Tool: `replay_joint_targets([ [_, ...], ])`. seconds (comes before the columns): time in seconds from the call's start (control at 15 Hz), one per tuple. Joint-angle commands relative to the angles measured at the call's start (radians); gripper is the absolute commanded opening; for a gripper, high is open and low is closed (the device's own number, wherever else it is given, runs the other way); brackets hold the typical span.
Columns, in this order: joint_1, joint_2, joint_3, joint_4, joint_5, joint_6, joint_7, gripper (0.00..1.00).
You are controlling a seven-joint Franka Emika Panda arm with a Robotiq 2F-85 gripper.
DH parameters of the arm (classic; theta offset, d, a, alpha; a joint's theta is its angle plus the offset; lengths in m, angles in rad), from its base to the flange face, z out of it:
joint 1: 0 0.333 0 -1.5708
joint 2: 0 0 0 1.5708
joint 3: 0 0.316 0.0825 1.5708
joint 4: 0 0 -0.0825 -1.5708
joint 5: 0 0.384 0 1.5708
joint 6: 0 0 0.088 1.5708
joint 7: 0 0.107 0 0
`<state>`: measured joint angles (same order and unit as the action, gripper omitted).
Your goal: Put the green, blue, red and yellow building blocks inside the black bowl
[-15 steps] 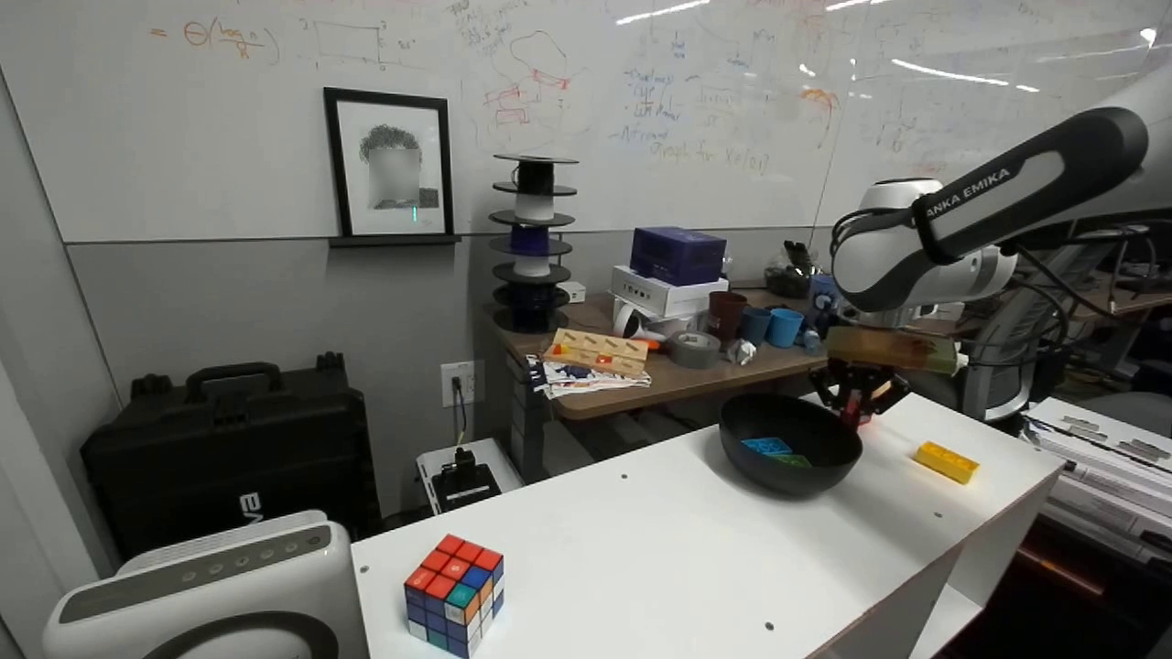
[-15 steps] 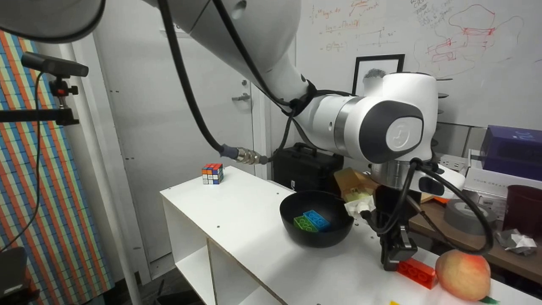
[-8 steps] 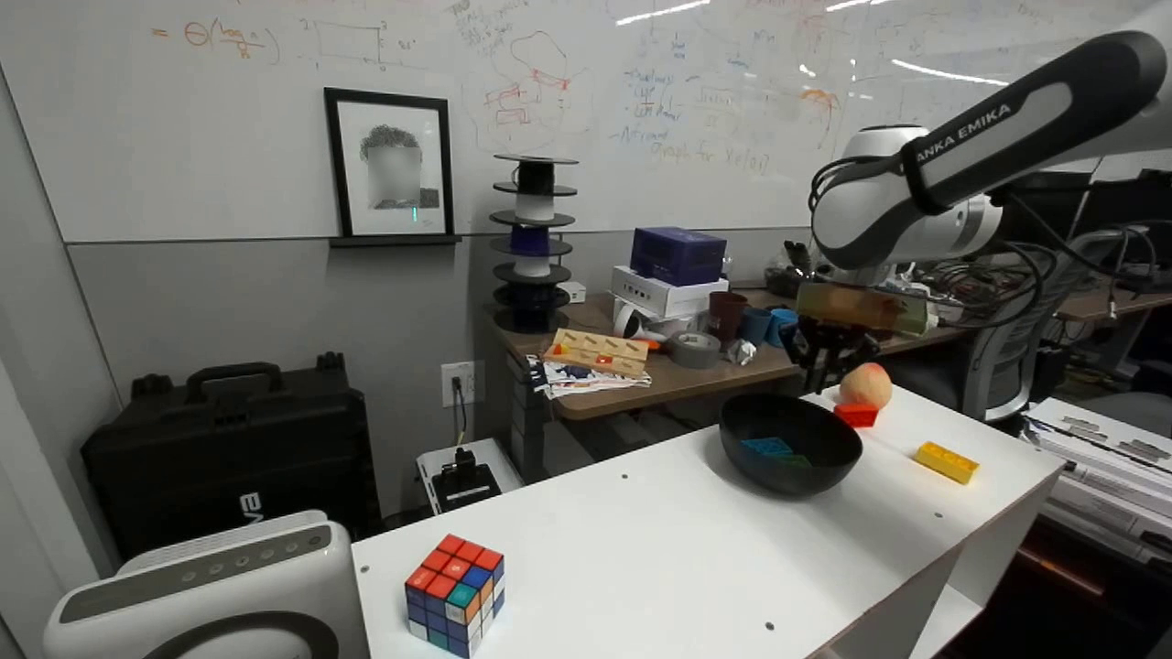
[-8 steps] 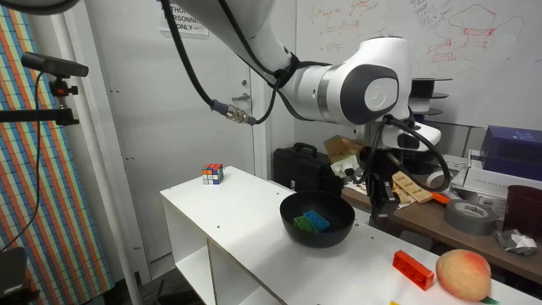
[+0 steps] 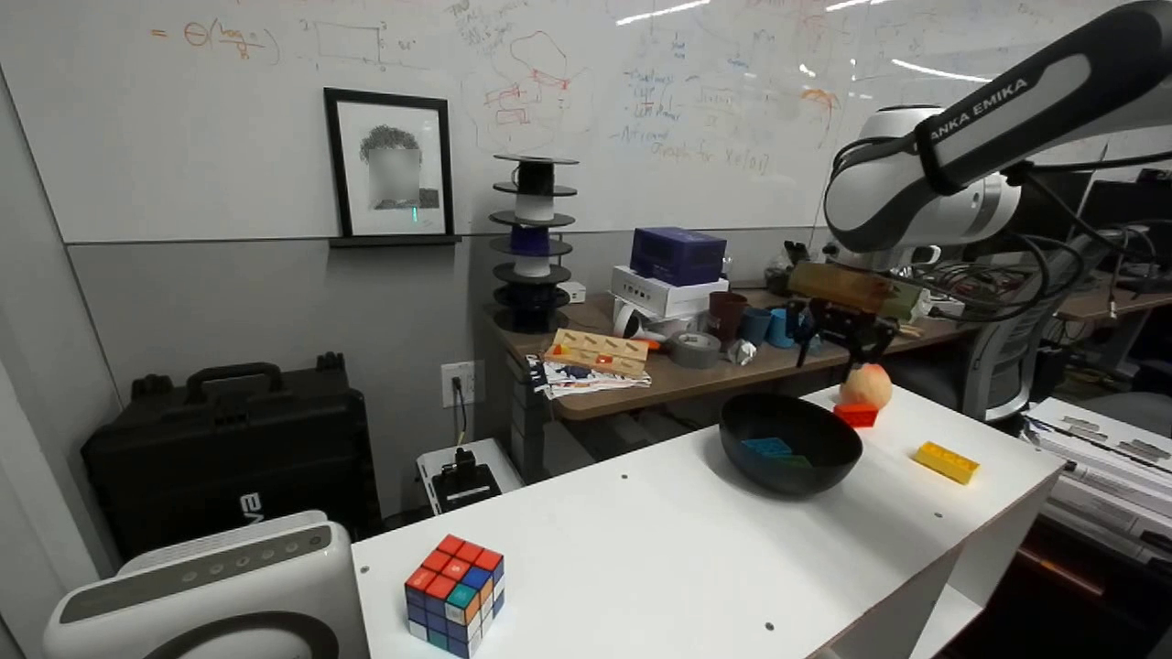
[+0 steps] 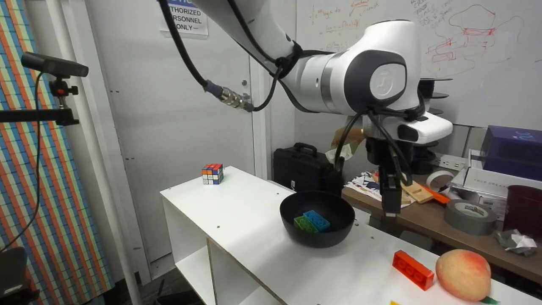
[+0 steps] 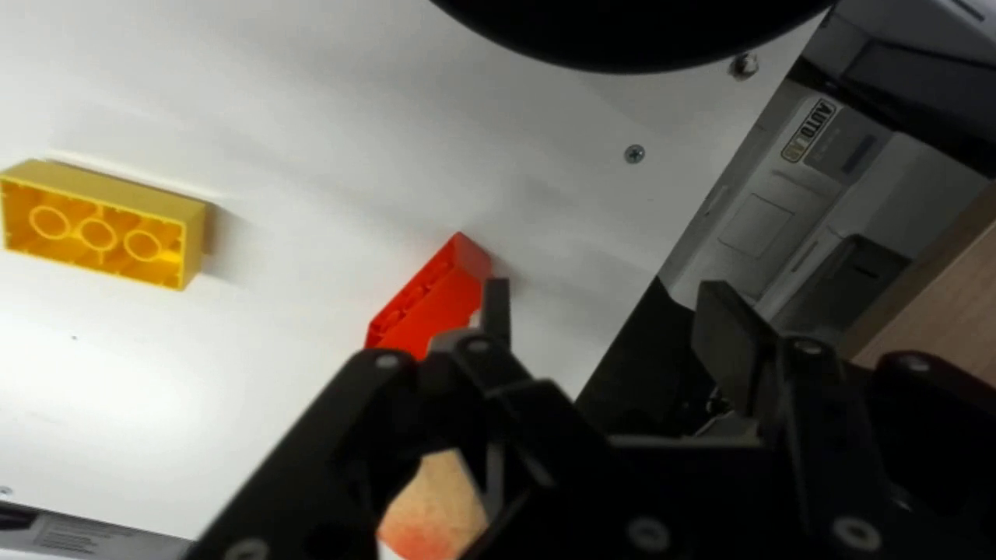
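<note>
In the wrist view my gripper [image 7: 611,327] stands open, its two fingers apart with nothing between them. It hangs above the far edge of the white table in both exterior views. The red block [image 6: 413,270] lies on the table below, apart from the gripper; in the wrist view one finger partly covers it. The yellow block [image 7: 101,225] rests farther off on the same surface. A green block [image 6: 305,223] and a blue block [image 6: 316,220] lie side by side inside the black bowl [image 5: 787,480].
A peach [image 6: 463,275] sits right by the red block. A puzzle cube [image 5: 455,595] stands at the opposite end of the white table [image 5: 641,549]. Past the far edge is a brown desk [image 5: 604,403] with boxes, tape and cups.
A second ago the gripper was shut and low at the red block. It has risen away from it and its jaws have opened; the red block stays on the table.
</note>
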<state>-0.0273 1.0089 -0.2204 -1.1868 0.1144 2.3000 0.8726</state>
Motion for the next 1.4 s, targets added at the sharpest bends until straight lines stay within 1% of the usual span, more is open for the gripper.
replay_joint_targets([
  [0.0,-0.067,0.017,0.026,0.055,0.063,-0.083,0.093,0.96],
  [0.07,-0.078,0.016,0.027,0.063,0.077,-0.112,0.126,0.99],
  [0.13,-0.094,0.028,0.03,0.083,0.091,-0.135,0.158,1.0],
  [0.27,-0.118,0.038,0.022,0.097,0.107,-0.166,0.233,1.0],
  [0.4,-0.143,0.07,0.024,0.143,0.123,-0.205,0.315,1.0],
  [0.6,-0.172,0.114,0.041,0.213,0.152,-0.275,0.446,1.0],
  [0.73,-0.18,0.138,0.051,0.249,0.158,-0.3,0.514,1.0],
  [0.87,-0.191,0.187,0.066,0.305,0.152,-0.313,0.548,1.0],
  [1.0,-0.181,0.209,0.06,0.334,0.132,-0.32,0.595,1.0],
  [1.07,-0.186,0.237,0.064,0.366,0.126,-0.328,0.594,1.0],
  [1.33,-0.182,0.293,0.056,0.435,0.091,-0.349,0.619,1.0],
])
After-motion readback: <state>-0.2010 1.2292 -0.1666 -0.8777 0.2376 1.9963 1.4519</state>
